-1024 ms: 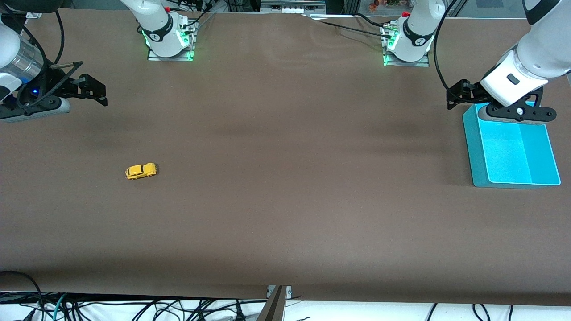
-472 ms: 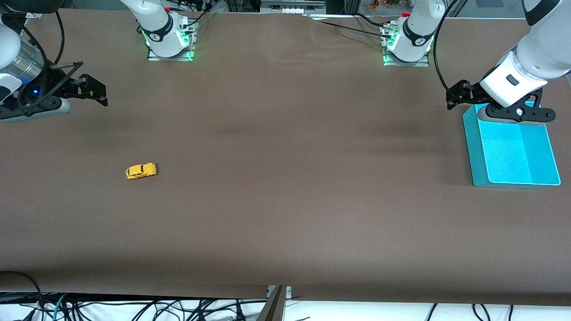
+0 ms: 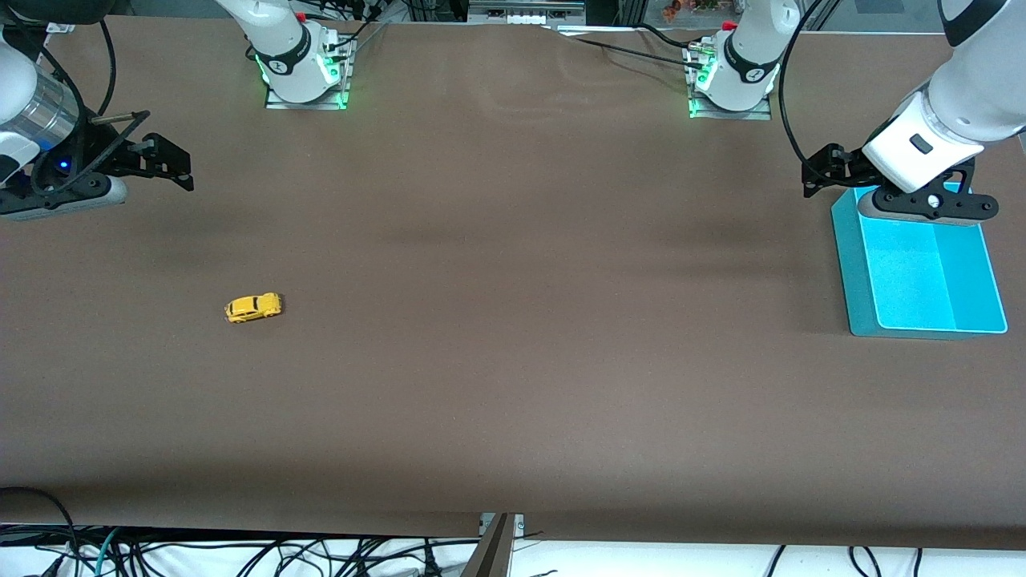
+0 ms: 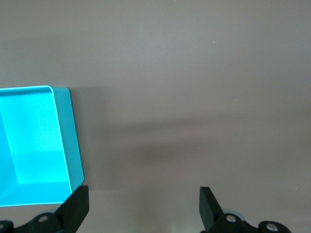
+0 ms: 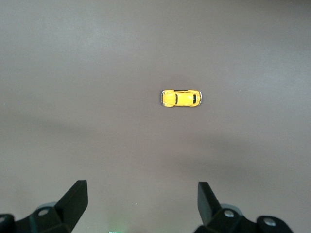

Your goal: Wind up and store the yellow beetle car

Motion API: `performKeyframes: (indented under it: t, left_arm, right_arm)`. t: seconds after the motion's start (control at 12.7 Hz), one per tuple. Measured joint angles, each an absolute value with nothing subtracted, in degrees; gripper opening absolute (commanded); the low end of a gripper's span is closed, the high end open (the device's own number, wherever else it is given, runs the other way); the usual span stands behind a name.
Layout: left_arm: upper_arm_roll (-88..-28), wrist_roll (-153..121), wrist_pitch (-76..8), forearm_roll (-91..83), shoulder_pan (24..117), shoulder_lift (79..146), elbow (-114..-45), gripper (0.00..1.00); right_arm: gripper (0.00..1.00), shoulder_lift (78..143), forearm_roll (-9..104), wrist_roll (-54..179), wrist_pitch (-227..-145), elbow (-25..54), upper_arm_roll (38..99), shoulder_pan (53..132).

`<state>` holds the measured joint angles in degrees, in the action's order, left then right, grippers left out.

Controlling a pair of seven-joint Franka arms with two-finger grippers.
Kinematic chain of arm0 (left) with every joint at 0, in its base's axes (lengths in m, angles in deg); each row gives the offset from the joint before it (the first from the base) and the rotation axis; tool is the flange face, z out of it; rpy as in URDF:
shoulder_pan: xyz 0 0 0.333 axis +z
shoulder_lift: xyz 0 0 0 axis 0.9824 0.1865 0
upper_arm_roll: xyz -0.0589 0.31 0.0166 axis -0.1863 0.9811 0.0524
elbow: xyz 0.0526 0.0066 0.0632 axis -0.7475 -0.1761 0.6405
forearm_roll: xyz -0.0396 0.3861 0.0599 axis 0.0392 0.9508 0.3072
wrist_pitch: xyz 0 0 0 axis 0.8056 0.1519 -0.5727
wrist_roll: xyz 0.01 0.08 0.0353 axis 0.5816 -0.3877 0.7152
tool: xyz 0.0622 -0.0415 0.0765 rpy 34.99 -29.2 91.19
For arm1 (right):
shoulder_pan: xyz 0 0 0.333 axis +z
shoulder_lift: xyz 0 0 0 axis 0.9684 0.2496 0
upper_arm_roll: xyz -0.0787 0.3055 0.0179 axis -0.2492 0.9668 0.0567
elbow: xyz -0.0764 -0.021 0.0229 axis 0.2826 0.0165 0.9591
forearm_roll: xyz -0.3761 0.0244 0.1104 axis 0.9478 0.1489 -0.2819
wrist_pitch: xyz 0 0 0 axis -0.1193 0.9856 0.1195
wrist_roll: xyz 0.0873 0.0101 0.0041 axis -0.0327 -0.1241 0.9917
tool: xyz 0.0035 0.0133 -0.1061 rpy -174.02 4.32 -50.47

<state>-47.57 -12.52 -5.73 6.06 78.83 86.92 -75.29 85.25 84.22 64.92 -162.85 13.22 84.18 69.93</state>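
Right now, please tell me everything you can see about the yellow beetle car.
The yellow beetle car is a tiny toy with a rounded, glossy bright yellow body, dark windows and small black wheels. It stands upright on its wheels on the brown table cover, toward the right arm's end of the table, lying roughly lengthwise along it. Nothing touches it except the table; neither end effector is at it.
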Motion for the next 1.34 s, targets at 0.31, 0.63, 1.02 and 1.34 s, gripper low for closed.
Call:
performKeyframes:
  t: [0.31, 0.63, 1.02, 1.34]
  left_arm:
    - [-47.6, -12.5, -5.7, 6.1, 78.8, 86.9, -75.3, 1.00]
    - [-47.5, -12.5, -5.7, 6.1, 78.8, 87.0, -75.2, 1.00]
    - [-47.5, -12.5, -5.7, 6.1, 78.8, 87.0, -75.2, 1.00]
    - [-47.5, -12.5, -5.7, 6.1, 78.8, 87.0, -75.2, 1.00]
  right_arm:
    - [1.00, 85.6, 84.2, 67.4, -163.0, 13.5, 84.2, 69.9]
    - [1.00, 88.9, 84.3, 85.1, -173.3, 21.1, 84.2, 69.4]
    - [1.00, 96.5, 86.4, 110.6, -190.7, 30.6, 84.0, 67.0]
    - [1.00, 103.7, 87.6, 132.5, -204.3, 34.9, 83.9, 65.1]
